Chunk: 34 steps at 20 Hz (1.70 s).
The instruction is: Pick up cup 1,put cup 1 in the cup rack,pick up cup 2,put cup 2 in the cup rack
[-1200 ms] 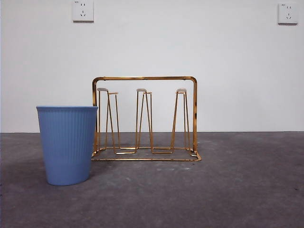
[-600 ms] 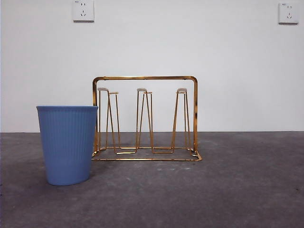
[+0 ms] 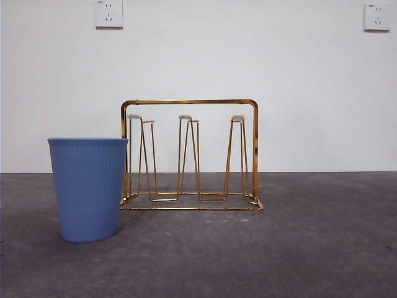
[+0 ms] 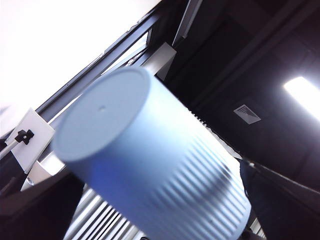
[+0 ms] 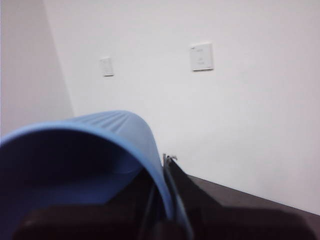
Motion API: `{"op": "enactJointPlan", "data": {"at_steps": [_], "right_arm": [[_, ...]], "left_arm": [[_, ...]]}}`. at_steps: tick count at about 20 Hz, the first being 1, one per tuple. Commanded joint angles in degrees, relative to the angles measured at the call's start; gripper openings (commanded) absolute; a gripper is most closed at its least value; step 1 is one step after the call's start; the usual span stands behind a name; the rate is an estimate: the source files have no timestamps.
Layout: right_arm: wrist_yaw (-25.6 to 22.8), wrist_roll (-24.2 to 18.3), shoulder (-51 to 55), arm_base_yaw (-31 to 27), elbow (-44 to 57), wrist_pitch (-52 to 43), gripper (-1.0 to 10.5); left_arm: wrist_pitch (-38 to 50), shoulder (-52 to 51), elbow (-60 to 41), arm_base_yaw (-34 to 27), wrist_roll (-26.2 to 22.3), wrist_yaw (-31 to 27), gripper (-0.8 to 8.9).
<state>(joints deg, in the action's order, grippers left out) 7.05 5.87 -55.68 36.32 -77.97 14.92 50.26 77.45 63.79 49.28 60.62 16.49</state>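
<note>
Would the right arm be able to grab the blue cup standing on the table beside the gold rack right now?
Probably not yet: the right gripper is clamped on the rim of another blue cup, so it has no free grip. The table cup itself stands upright, with open space above it.

1. Front view: even, bright, sharp lighting; the light blue ribbed plastic cup [image 3: 88, 189] casts a faint shadow beside its base.
2. Left wrist view: overexposed window glare, bright ceiling lamp [image 4: 303, 92].
3. Right wrist view: soft, blurred.
</note>
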Motion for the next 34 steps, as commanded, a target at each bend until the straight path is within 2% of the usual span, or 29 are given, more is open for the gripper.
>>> {"op": "enactJointPlan", "data": {"at_steps": [1, 6, 10, 16, 21, 28, 30, 34], "right_arm": [[0.63, 1.95, -0.44, 0.15, 0.33, -1.44, -0.2], [0.61, 1.88, -1.60, 0.83, 0.33, -1.49, -0.2], [0.66, 2.12, -1.86, 0.85, 0.33, -1.84, -0.2], [0.68, 3.17, -2.73, 0.85, 0.33, -1.55, -0.2], [0.70, 3.19, -3.08, 0.87, 0.33, -1.20, -0.2], [0.70, 3.17, -3.06, 0.85, 0.33, 1.25, -0.1], [0.70, 3.17, -3.08, 0.85, 0.33, 2.10, -0.1], [0.68, 3.17, -3.08, 0.85, 0.33, 3.78, 0.1]], "left_arm": [[1.01, 0.42, 0.13, 0.24, 0.44, -0.07, 7.21], [2.21, 0.39, 0.13, 0.28, 0.70, -0.07, 7.02], [2.19, 0.39, 0.13, 0.28, 0.70, -0.07, 5.63], [2.14, 0.39, 0.13, 0.50, 0.70, -0.07, 5.37], [2.19, 0.39, 0.13, 0.70, 0.72, -0.07, 2.85], [2.16, 0.39, 0.13, 0.72, 0.90, -0.02, 0.31], [2.14, 0.39, 0.13, 0.79, 0.87, -0.02, -0.06], [2.10, 0.39, 0.13, 0.81, 0.72, -0.02, -0.06]]}}
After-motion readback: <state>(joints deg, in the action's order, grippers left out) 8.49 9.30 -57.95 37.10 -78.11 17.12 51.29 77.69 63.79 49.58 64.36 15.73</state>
